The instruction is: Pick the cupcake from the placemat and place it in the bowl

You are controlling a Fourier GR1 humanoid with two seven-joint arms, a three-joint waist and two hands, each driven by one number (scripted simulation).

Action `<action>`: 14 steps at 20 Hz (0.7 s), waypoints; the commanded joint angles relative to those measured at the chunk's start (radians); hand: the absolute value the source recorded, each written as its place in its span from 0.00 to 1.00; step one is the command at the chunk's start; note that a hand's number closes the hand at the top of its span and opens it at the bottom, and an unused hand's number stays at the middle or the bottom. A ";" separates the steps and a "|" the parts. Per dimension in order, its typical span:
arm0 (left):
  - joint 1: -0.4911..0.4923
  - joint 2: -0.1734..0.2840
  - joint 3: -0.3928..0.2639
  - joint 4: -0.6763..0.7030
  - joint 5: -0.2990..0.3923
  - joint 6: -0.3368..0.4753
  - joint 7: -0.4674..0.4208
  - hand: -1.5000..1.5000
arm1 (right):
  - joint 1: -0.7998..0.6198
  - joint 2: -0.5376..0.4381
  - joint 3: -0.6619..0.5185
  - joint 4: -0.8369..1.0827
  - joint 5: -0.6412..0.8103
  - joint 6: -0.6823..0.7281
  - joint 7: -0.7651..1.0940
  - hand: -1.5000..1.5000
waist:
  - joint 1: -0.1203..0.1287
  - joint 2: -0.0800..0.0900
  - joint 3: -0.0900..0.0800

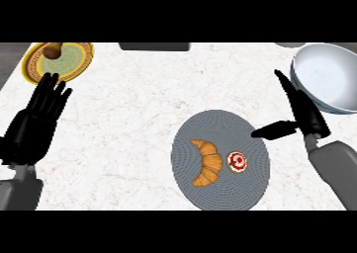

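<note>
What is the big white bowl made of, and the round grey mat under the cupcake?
The bowl looks like glazed ceramic or smooth plastic: plain pale walls with soft shading, no pattern. The placemat looks woven, like cloth or plastic mesh: a fine dotted grid covers its flat grey surface. The pictures can't settle either for sure.

A croissant [206, 163] lies on the left half of the grey oval mat, its curved back toward the mat's middle and its tips pointing left. At the far left corner of the white marble counter [130, 113] sits a yellow-rimmed plate [81, 60] with a green centre, and a brown object on its far side. A dark grey block [155, 46] shows at the counter's far edge.
</note>
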 commanded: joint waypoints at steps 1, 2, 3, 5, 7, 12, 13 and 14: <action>0.007 -0.010 -0.018 -0.002 -0.009 -0.008 -0.006 0.50 | -0.109 -0.090 0.094 0.041 0.021 0.249 0.182 0.00 | 0.017 0.003 -0.002; -0.017 -0.014 -0.017 -0.001 -0.006 0.006 0.010 0.50 | -0.096 -0.095 0.158 0.042 0.037 0.320 0.214 0.00 | 0.019 0.004 -0.004; -0.031 -0.012 -0.029 0.000 -0.018 0.008 0.018 0.50 | -0.140 -0.133 0.160 0.056 0.010 0.423 0.230 0.00 | 0.025 0.007 -0.004; -0.044 -0.010 -0.021 -0.015 -0.009 0.017 0.036 0.50 | -0.144 -0.123 0.216 0.044 -0.039 0.580 0.308 0.00 | 0.025 0.002 -0.004; -0.022 -0.009 -0.014 -0.012 0.003 0.000 0.025 0.50 | -0.209 -0.126 0.209 0.045 -0.114 0.725 0.385 0.00 | 0.025 0.001 -0.004; 0.009 0.005 0.016 -0.043 0.004 -0.001 0.026 0.50 | -0.334 -0.015 0.145 0.023 -0.262 0.876 0.613 0.00 | -0.007 -0.002 0.001; -0.011 -0.008 0.020 0.035 -0.009 -0.014 -0.022 0.50 | -0.367 0.067 0.154 0.052 -0.254 0.839 0.688 0.00 | -0.009 0.001 0.001; 0.022 -0.003 0.014 0.003 -0.015 -0.021 -0.018 0.50 | -0.407 0.068 0.128 0.057 -0.270 0.857 0.747 0.00 | -0.008 0.000 0.001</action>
